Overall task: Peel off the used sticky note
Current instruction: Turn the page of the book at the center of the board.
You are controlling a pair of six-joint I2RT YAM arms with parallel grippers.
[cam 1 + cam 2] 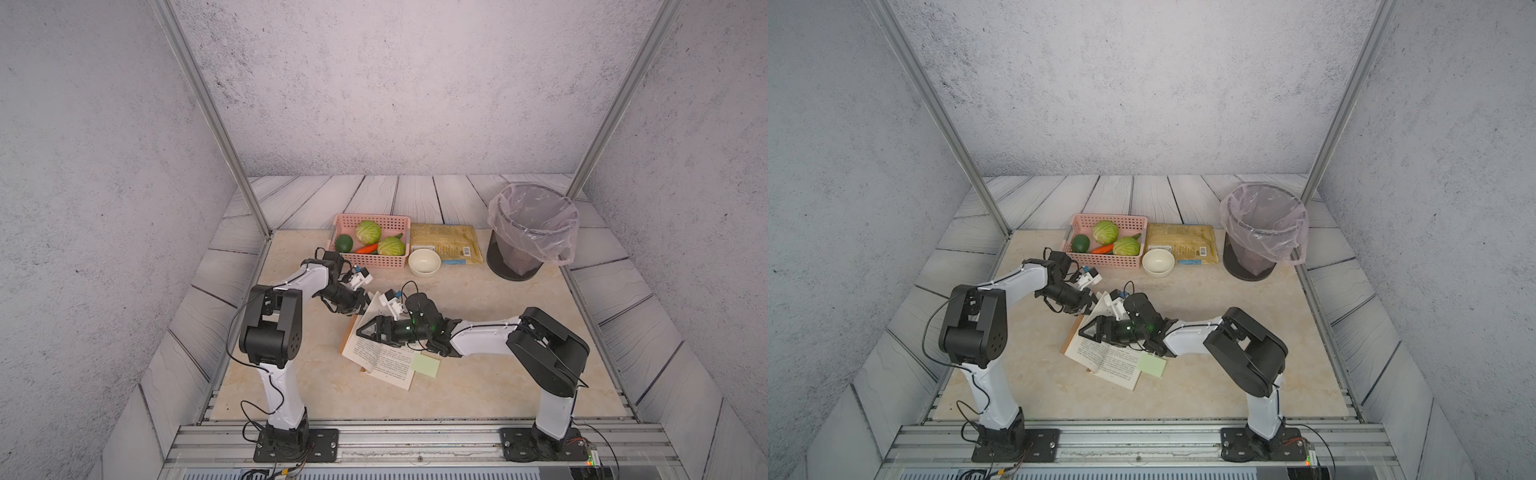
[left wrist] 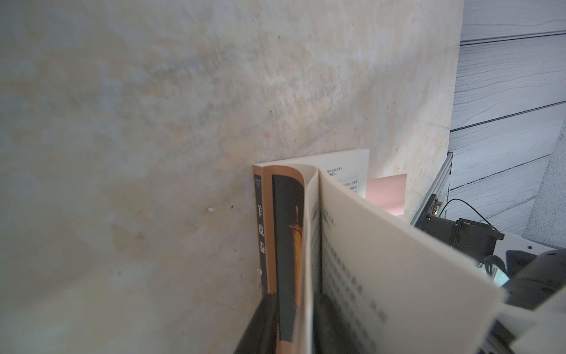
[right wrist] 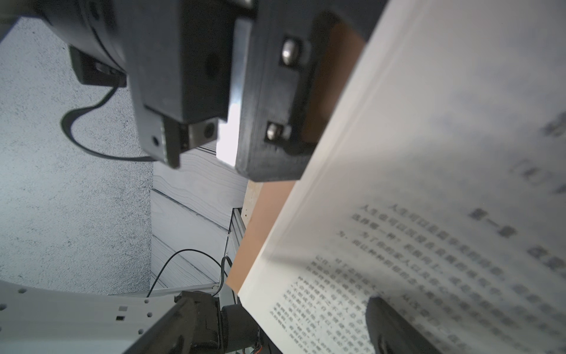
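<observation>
**Task status.** The peel has not started. The sticky note [image 1: 426, 365] is attached to the open book [image 1: 384, 365], and neither end effector touches it. The book lies open on the counter [image 1: 316, 390], so the preparation appears complete. The approach, pinch and pull-off of the note are judged outstanding.

**Left end effector** [image 1: 362, 305]. It is positioned at the far end of the book, away from the note. In the left wrist view, the cover and a thin sheaf of leaves pass between its fingers [image 2: 332, 318], and one leaf [image 2: 398, 260] stands raised. It cannot be determined whether the jaws clamp that sheaf or merely straddle it.

**Right end effector** [image 1: 368, 330]. The jaws are spread wide and hold nothing, low over the open pages. In the right wrist view, one fingertip [image 3: 395, 328] sits at the printed page. Contact appears likely but is not certain.

**Note location.** The note is on the outer edge of the page on the robot's right, near the corner closest to the arm bases. Most of its area overhangs onto the counter. It lies close to the right arm's wrist and apart from both sets of jaws.

**Note condition.** The note is a small, flat rectangle with no visible curl, crease or lifted corner. It reads pale green in both top views. In the left wrist view, the note [image 2: 386, 193] reads pinkish. No writing can be made out on it.
</observation>
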